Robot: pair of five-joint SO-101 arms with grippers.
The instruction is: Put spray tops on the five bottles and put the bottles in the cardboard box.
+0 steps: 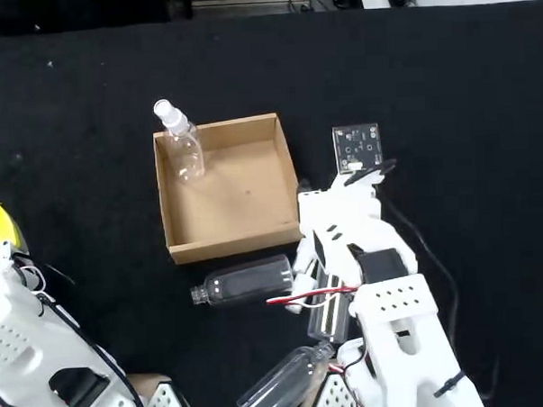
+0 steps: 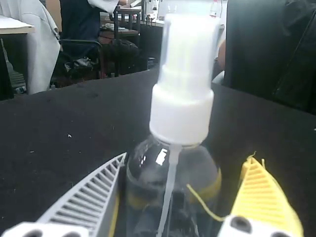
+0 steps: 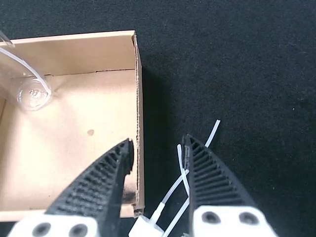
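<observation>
Right gripper (image 3: 157, 148), half open and empty, straddles the box (image 3: 137, 89) wall, so lowering it you'd crush cardboard; left gripper (image 2: 186, 159) is open around a bottle (image 2: 170, 185).

No readable text, numbers or logos anywhere that I can spot. Closest thing is the small dark square board (image 1: 356, 148) on the bench (image 1: 447, 88) near the cardboard box (image 1: 221, 125): pale marks, way too tiny to make out. The spray bottle (image 2: 170, 173) looks like plain clear plastic
</observation>
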